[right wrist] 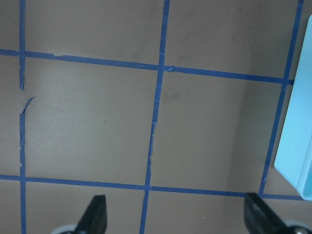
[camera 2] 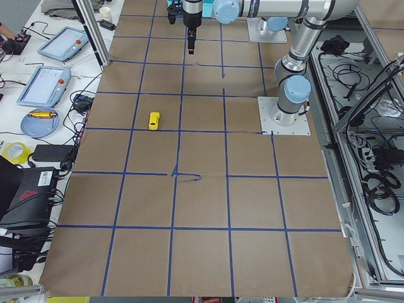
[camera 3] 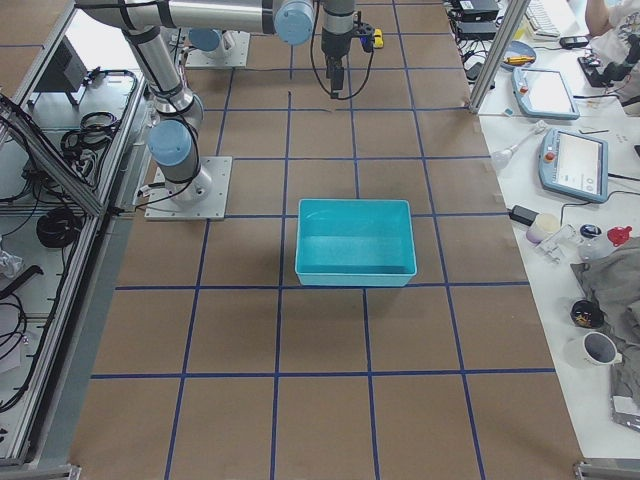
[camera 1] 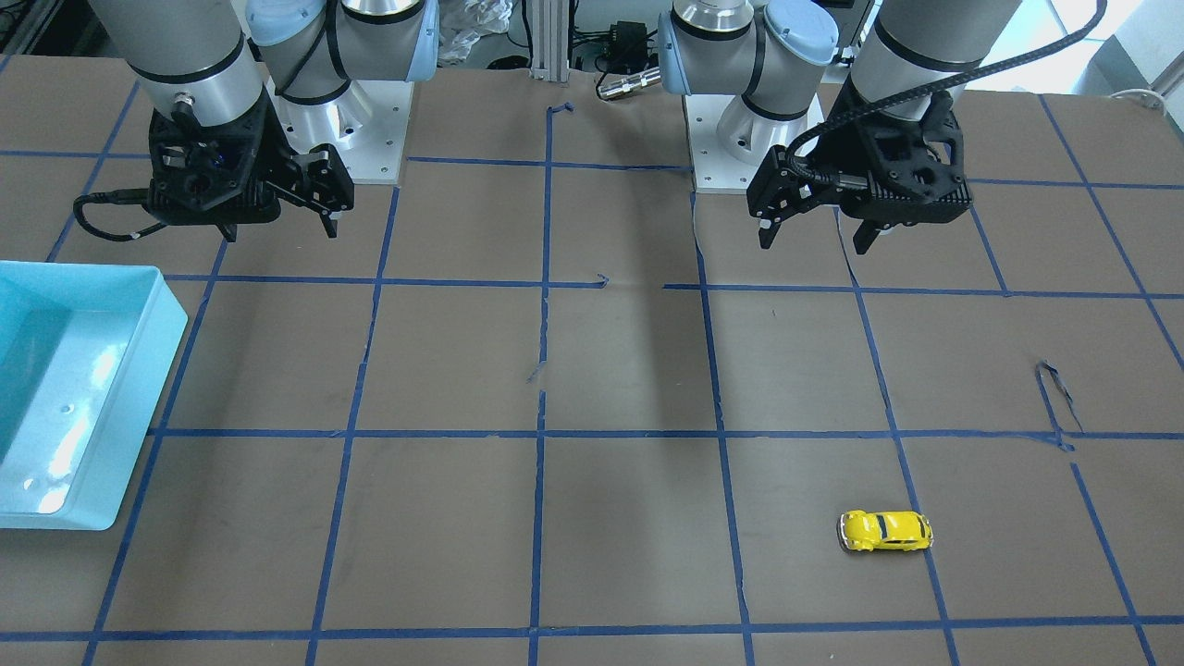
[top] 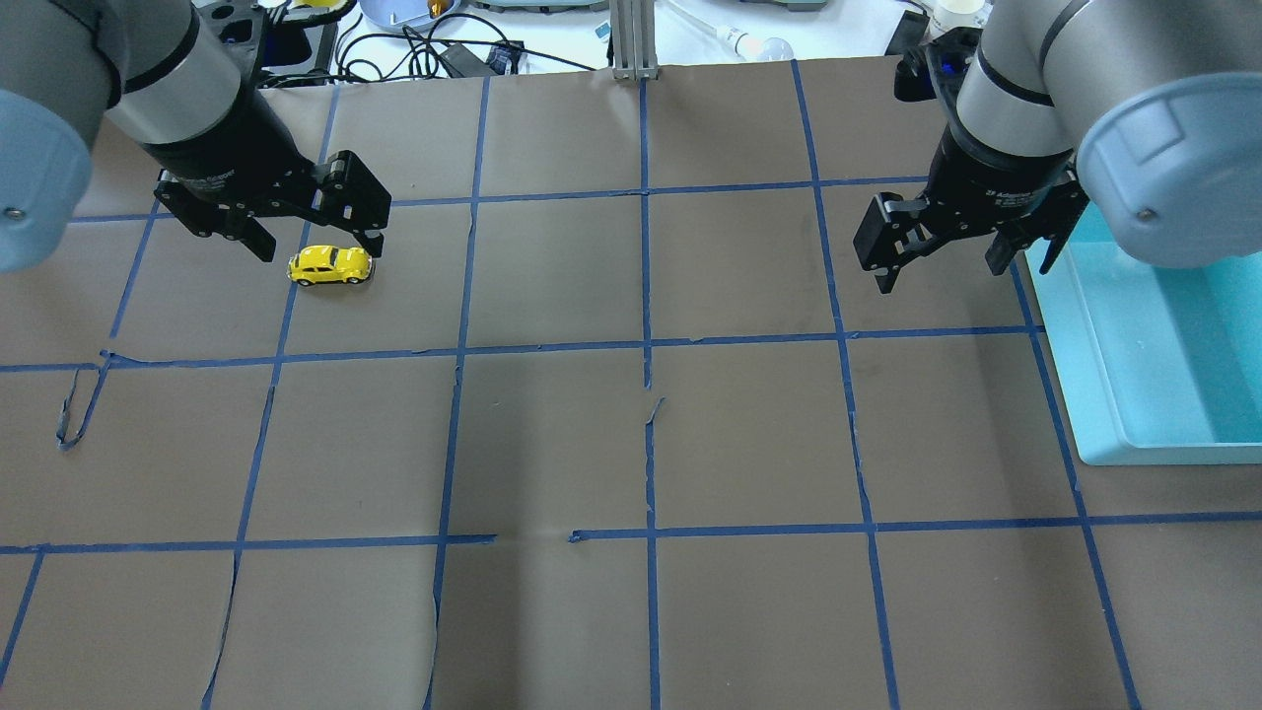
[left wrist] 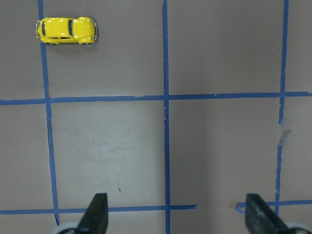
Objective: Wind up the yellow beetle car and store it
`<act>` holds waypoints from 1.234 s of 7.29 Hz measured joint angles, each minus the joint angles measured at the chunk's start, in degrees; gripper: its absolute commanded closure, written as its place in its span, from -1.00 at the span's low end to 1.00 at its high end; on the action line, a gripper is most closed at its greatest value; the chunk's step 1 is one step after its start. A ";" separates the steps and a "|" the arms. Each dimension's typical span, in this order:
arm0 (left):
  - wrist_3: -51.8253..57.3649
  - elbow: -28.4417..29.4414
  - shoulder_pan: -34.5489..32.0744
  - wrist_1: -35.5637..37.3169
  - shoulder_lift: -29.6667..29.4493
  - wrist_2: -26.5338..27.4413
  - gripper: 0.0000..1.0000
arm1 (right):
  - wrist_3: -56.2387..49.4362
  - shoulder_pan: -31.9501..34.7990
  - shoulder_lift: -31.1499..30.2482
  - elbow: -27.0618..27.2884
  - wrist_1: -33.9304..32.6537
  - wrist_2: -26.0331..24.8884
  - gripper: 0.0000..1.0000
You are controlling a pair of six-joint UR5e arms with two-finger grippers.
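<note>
Currently the left gripper (camera 1: 814,239) hangs above the table (camera 1: 629,370) about midway between the long edges, fingers spread wide and holding nothing. Its wrist camera shows both fingertips (left wrist: 97,207) over bare brown paper and blue tape lines. The yellow beetle car (camera 1: 885,531) sits upright on its wheels well apart from that gripper, further out toward the operators' long edge, in the half of the table on the robot's left. It lies lengthwise along the table with one end across a blue tape line, and with bare paper between it and the gripper. A loose, torn loop of tape (camera 1: 1054,398) lies flat on the paper toward the left end edge, apart from the car. The right gripper (camera 1: 279,229) is likewise raised about midway between the long edges, fingers wide apart and holding nothing. Beside it, toward the right end, stands the teal bin (camera 1: 171,314); its nearest corner shows at the edge of the right wrist view. The side view from the right end puts the bin inboard of all four table edges.
</note>
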 measured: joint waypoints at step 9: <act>0.00 0.03 0.00 0.00 0.06 0.00 -1.00 | 0.12 -0.08 0.03 0.00 -0.44 -1.67 -1.00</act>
